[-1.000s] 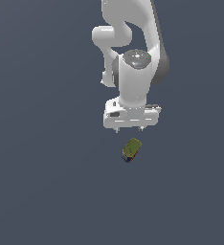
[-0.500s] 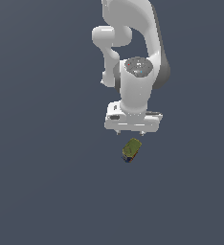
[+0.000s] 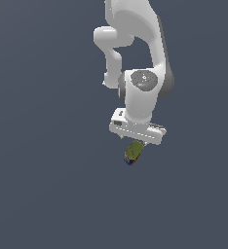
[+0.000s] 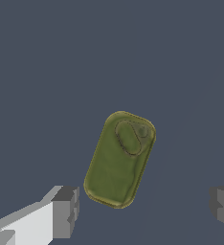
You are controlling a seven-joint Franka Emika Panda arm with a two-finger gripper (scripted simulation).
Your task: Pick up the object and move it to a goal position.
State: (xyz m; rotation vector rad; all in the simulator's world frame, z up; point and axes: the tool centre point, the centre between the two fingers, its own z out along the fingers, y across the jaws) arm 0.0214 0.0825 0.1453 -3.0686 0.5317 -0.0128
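The object is a small tin with an olive-green top and dark blue sides (image 3: pixel 134 151), lying flat on the dark grey floor. In the exterior view it is just below my white gripper (image 3: pixel 137 137), whose body hides all but the tips of the fingers and leaves the tin in view. In the wrist view the tin (image 4: pixel 119 159) shows its green lid with an oval pull tab. My gripper (image 4: pixel 145 210) is open, above the tin, with one grey fingertip (image 4: pixel 66 212) on each side and the tin lying mostly beyond the line between them. Nothing is held.
The plain dark grey floor (image 3: pixel 47 185) stretches all around. The white arm (image 3: pixel 140 58) rises above the gripper. No goal marker shows.
The gripper has come down toward the tin and now reaches just to its upper edge in the exterior view. The tin has not moved.
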